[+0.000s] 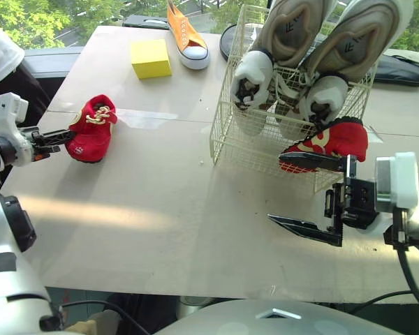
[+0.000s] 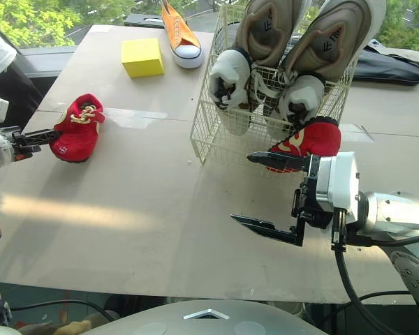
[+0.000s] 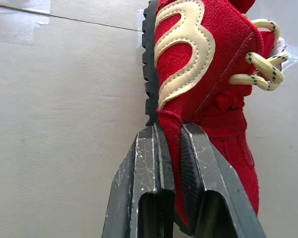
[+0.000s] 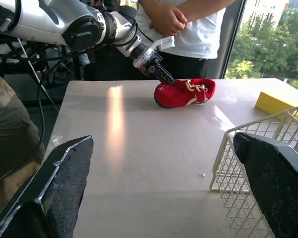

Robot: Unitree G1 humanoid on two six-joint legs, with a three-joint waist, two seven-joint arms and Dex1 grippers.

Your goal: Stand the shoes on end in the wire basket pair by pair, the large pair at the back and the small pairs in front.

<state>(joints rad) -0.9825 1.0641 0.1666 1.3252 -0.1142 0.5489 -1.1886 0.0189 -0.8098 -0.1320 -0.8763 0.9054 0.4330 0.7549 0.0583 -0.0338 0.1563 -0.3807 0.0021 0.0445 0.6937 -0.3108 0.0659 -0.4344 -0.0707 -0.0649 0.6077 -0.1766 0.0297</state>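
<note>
Pinching the red shoe (image 1: 92,132) by its toe end, left gripper (image 1: 64,137) clamps; heel points away; right gripper (image 1: 276,188) gapes wide, empty.

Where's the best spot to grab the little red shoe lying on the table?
Take the red shoe by its soft toe end, coming from the robot's left. The toe end is on that side, and its upper is soft enough to fit between the fingers of the left gripper, which is shut on it.

2 red shoes (image 1: 91,131) (image 1: 335,138), 2 large shoes (image 1: 288,31) (image 1: 359,31), 1 orange sneaker (image 1: 187,35), perhaps 2 bags (image 1: 399,70) (image 1: 146,21).
</note>
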